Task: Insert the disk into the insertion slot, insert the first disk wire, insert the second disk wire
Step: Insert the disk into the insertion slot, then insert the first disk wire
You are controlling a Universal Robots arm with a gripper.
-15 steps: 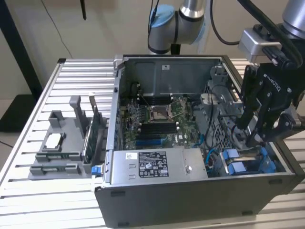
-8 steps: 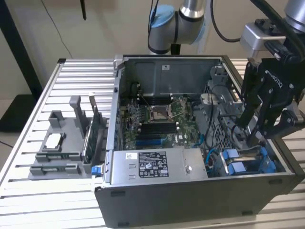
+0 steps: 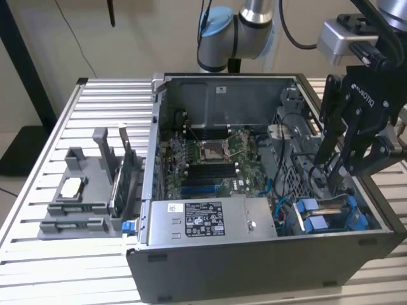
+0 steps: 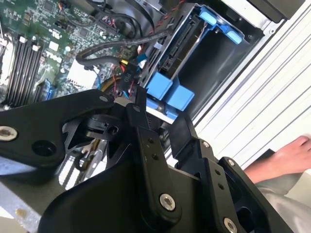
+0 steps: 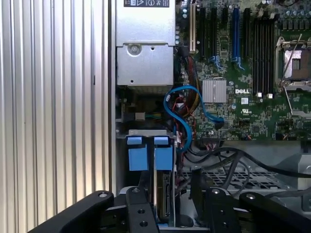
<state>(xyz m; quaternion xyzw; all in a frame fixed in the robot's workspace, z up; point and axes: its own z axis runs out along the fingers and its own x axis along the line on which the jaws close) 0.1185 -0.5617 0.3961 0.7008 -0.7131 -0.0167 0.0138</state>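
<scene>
One arm [image 3: 219,38] enters at 12 o'clock in the exterior view, bends at its blue-capped joint and carries its wrist across to 2 o'clock; from there the single black gripper [image 3: 336,170] hangs straight down into the open computer case [image 3: 267,254], over the perforated drive cage [image 3: 289,181] at about 4 o'clock of the case.

Its jaws stand apart, released, clasping nothing; in the first wrist view they straddle the disk [image 5: 164,194], which stands on edge in the insertion slot [image 5: 146,132], with a gap showing between the disk and one jaw.

Two blue carrier tabs [image 5: 137,156] sit side by side at the cage's end; one tops the disk, the other a neighbouring carrier.

One blue cable [image 5: 170,104] loops between the cage area and the motherboard [image 5: 243,97]; whether any wire is plugged into the disk cannot be told.

One silver power supply [image 3: 203,219] lies at 6 o'clock of the case; one grey fixture [image 3: 76,197] rests on the slatted table [image 3: 63,267] at 9 o'clock; one person's hand [image 4: 291,153] shows near the table's edge.
</scene>
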